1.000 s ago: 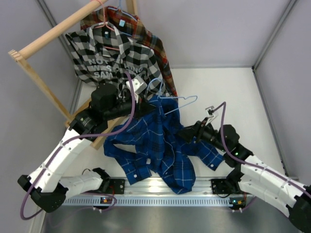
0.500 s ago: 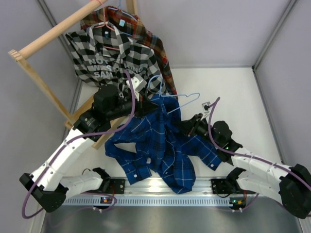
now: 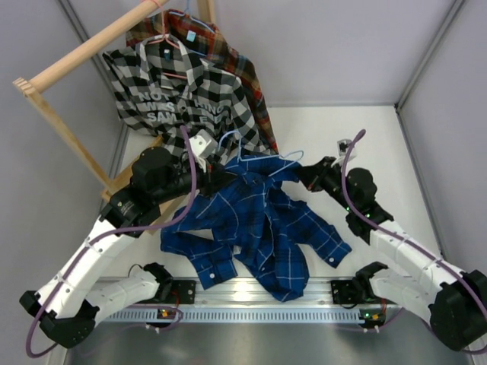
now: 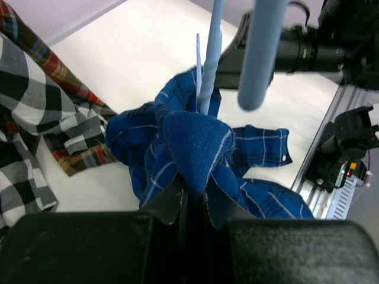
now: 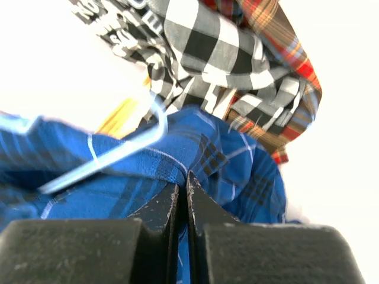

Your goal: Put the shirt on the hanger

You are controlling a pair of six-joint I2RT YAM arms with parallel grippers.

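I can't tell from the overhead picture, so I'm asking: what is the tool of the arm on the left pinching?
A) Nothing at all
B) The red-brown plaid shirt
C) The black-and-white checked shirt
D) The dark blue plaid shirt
D: in the left wrist view the dark blue plaid shirt bunches straight into the shut left tool, while the checked shirt hangs apart on the wooden rack.

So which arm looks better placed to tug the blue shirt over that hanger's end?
Probably the right. The right gripper is shut on the shirt just below the hanger's bent end, while the left gripper is busy pinching the shirt's bunched top.
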